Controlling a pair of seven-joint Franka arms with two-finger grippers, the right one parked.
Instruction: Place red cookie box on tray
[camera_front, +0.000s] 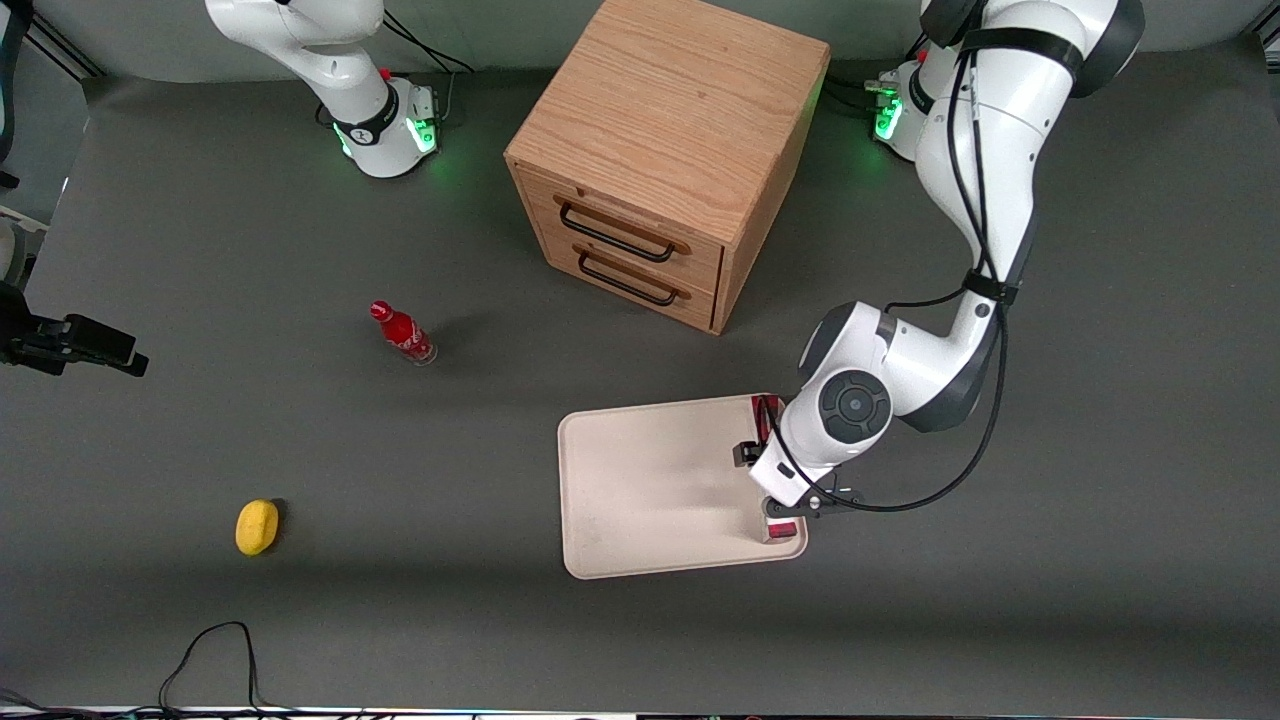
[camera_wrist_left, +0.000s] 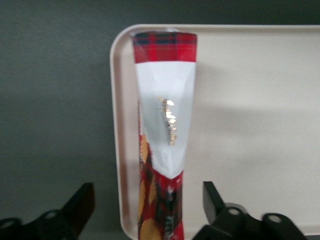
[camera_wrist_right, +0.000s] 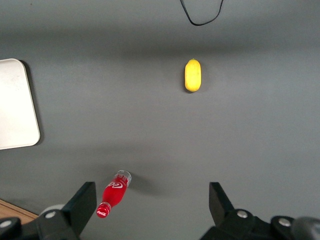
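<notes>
The red cookie box (camera_front: 783, 529) stands on its thin edge on the cream-white tray (camera_front: 650, 480), along the tray's short side toward the working arm's end. The arm's wrist covers its middle in the front view. In the left wrist view the red cookie box (camera_wrist_left: 165, 125) shows a tartan end and a white flap, close to the rim of the tray (camera_wrist_left: 250, 100). My left gripper (camera_front: 775, 480) hovers over the box. That gripper (camera_wrist_left: 148, 201) is open, with its black fingers (camera_wrist_left: 82, 202) wide apart on either side of the box and not touching it.
A wooden drawer cabinet (camera_front: 665, 160) stands farther from the front camera than the tray. A small red bottle (camera_front: 402, 333) and a yellow object (camera_front: 256, 526) lie toward the parked arm's end of the table. A black cable (camera_front: 210, 650) loops near the table's front edge.
</notes>
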